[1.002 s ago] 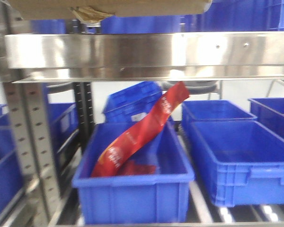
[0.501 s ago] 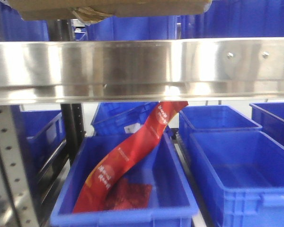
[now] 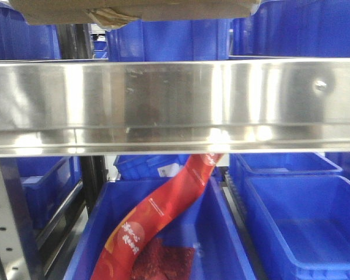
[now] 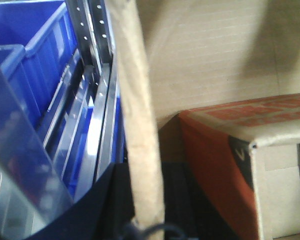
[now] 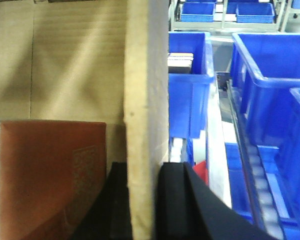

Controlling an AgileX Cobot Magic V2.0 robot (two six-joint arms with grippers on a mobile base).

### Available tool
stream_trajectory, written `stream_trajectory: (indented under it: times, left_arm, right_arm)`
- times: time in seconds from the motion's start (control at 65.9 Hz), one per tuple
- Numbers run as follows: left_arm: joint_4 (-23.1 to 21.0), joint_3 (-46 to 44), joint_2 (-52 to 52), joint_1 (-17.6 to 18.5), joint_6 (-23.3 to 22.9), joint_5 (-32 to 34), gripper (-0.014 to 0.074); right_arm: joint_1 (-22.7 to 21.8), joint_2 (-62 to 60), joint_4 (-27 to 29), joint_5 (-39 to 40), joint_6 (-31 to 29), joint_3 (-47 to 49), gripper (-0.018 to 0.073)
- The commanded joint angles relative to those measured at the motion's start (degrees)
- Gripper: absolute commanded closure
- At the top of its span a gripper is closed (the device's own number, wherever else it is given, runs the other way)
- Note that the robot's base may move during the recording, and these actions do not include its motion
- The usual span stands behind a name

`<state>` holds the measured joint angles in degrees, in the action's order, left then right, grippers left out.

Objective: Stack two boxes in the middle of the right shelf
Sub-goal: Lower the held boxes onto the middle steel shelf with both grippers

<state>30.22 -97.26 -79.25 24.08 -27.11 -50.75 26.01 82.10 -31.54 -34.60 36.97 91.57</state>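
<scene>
Since the earlier frame the steel shelf beam (image 3: 175,105) sits lower in view and nearer. Cardboard box (image 3: 134,10) held above it at frame top. Right gripper (image 5: 142,187) clamps the box wall (image 5: 146,100); left gripper (image 4: 140,200) likewise pinches a wall (image 4: 135,115). Orange carton (image 4: 220,165) inside. Red packet (image 3: 157,216) leans in blue bin (image 3: 221,233) below.

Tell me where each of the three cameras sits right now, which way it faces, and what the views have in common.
Front view: faces the rack head-on; steel shelf rail fills mid-frame, a blue bin with a red packet below, cardboard box at top; no robot parts show.
Left wrist view: looks along the left gripper, closed on the box's wall; orange carton inside.
Right wrist view: looks along the right gripper, clamping the opposite wall.
Shared: both wrist views show the cardboard box, orange carton and blue bins.
</scene>
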Motion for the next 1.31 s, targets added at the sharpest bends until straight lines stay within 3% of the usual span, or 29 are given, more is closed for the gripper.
stream_trajectory:
  times: [0.0, 0.592, 0.698, 0.85, 0.941, 1.29]
  left_arm:
    - [-1.4, -0.4, 0.3, 0.3, 0.6, 2.6, 0.0708]
    - [-1.4, -0.4, 0.2, 0.3, 0.6, 4.5, 0.0708]
    - [-1.4, -0.4, 0.2, 0.3, 0.6, 5.2, 0.0708]
    - [-9.5, -0.4, -0.2, 0.3, 0.6, 5.1, 0.0708]
    - [-10.7, -0.4, -1.4, 0.3, 0.6, 5.1, 0.0708]
    - [-10.9, -0.4, -6.0, 0.3, 0.6, 4.6, 0.0708]
  right_arm:
    - [0.4, -0.9, -0.1, 8.2, 0.2, 0.6, 0.0712]
    - [0.4, -0.9, -0.1, 8.6, 0.2, 0.6, 0.0712]
    - [0.4, -0.9, -0.1, 3.3, 0.2, 0.6, 0.0712]
    - [0.4, -0.7, -0.1, -8.7, 0.2, 0.3, 0.0712]
    - [0.4, -0.4, 0.1, -10.5, 0.2, 0.3, 0.0712]
    - [0.4, 0.5, 10.9, -11.5, 0.2, 0.3, 0.0712]
